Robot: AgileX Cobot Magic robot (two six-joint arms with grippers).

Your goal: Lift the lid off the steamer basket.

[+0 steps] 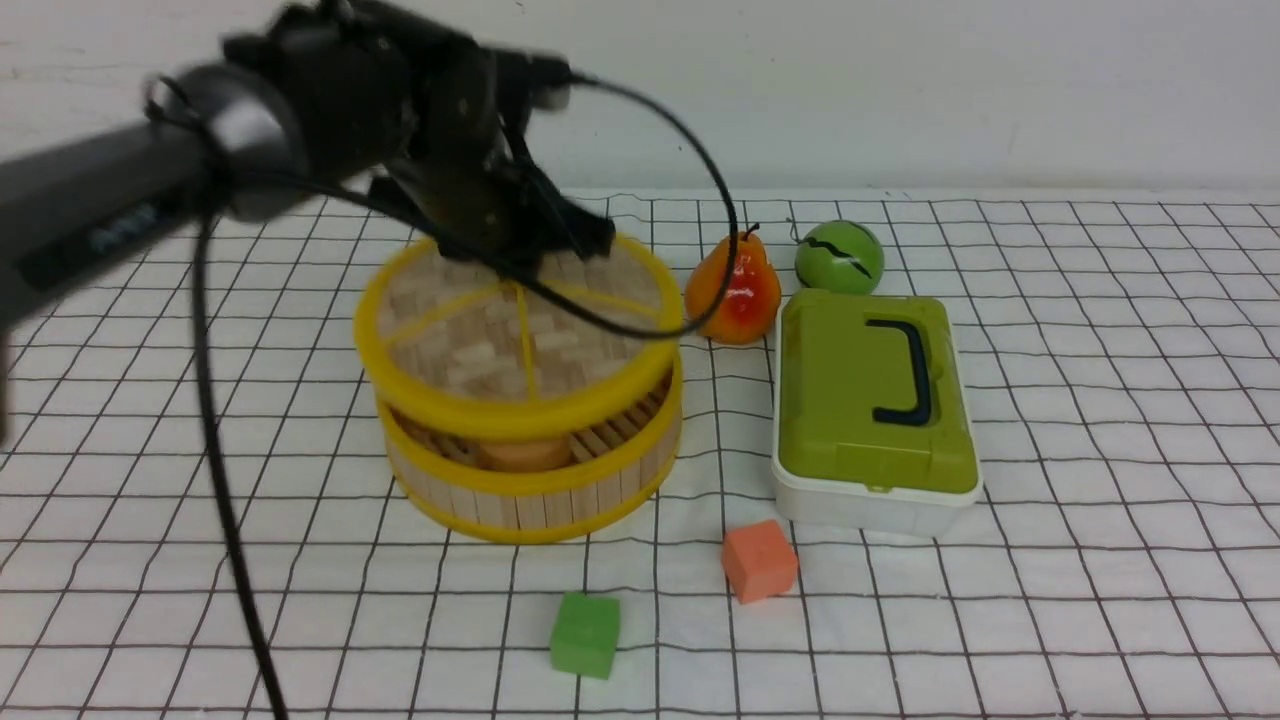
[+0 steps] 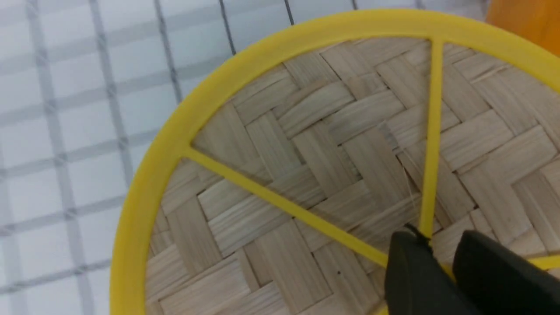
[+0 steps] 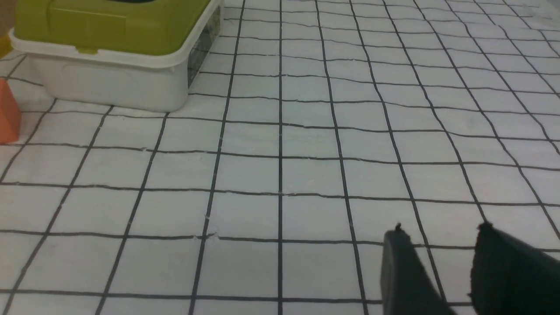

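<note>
The left gripper (image 2: 437,258) has its jaws narrow, clamped on a yellow spoke near the hub of the lid (image 1: 480,340). The lid hangs tilted, its near edge raised clear of the steamer basket (image 1: 530,495), left of the tabletop's (image 1: 1100,600) middle. The right gripper (image 3: 437,262) has its jaws apart, holding nothing.

You have open cloth on the table's (image 1: 1100,450) right side, past the green-lidded box (image 1: 860,400). Between the box and the steamer basket (image 1: 530,495) runs a narrow lane, closed at its far end by the pear (image 1: 735,290), with the green ball (image 1: 838,257) beside it. Toward the near edge stand the orange cube (image 1: 760,560) and green cube (image 1: 585,634). A black cable (image 1: 215,450) hangs toward the left edge.
</note>
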